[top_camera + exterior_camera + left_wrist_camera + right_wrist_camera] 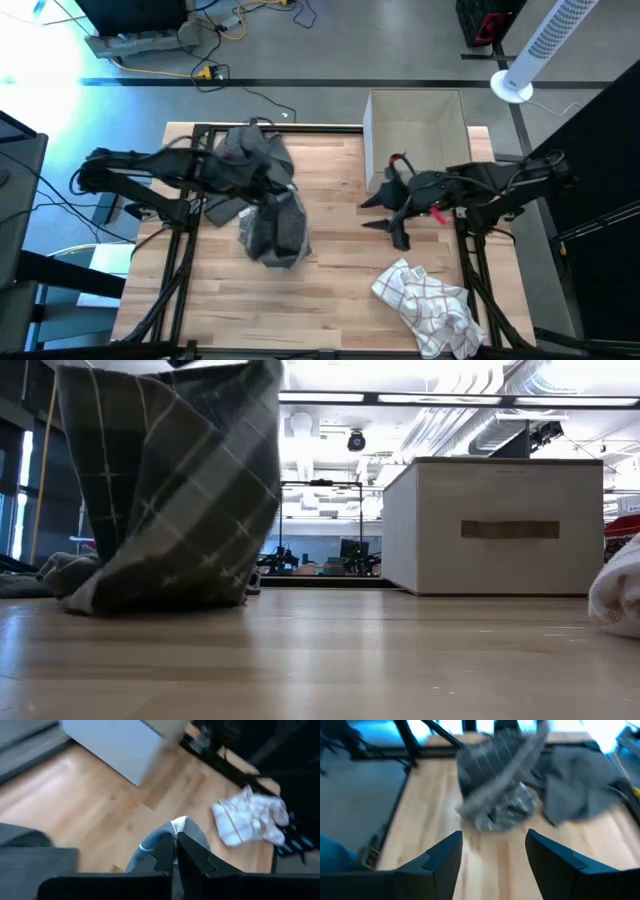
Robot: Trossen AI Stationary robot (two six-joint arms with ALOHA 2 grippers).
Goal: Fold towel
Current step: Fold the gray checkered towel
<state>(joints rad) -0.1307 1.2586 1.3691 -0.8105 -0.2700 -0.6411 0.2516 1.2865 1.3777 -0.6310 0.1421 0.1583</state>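
1. You have a light wooden counter [340, 215] with a black frame along its far edge and along both sides. Bare wood runs down the middle, between the two arms, and along most of the near edge.
2. A white open-topped box [416, 128] stands at the far right part of the counter. In the low view it shows as a pale block with a tan strip on its side.
3. A crumpled white cloth with thin red check lines [428, 305] lies at the near right corner, well apart from both arms.
4. The dark grey towel with pale check lines [268, 205] sits on the left half of the counter. Part of it is lifted, and its lower end bunches on the wood, as the low view [170, 490] shows.
5. Your left claw [175, 845] is clamped on a fold of the dark grey towel, fingers pressed together with fabric pinched between them.
6. A second heap of plain dark grey cloth [250, 150] lies at the far left, just beside the towel.
7. Your right claw [390, 215] hovers right of centre, near the box, with its fingers spread apart and nothing between them. The towel lies well apart from it, across bare wood.
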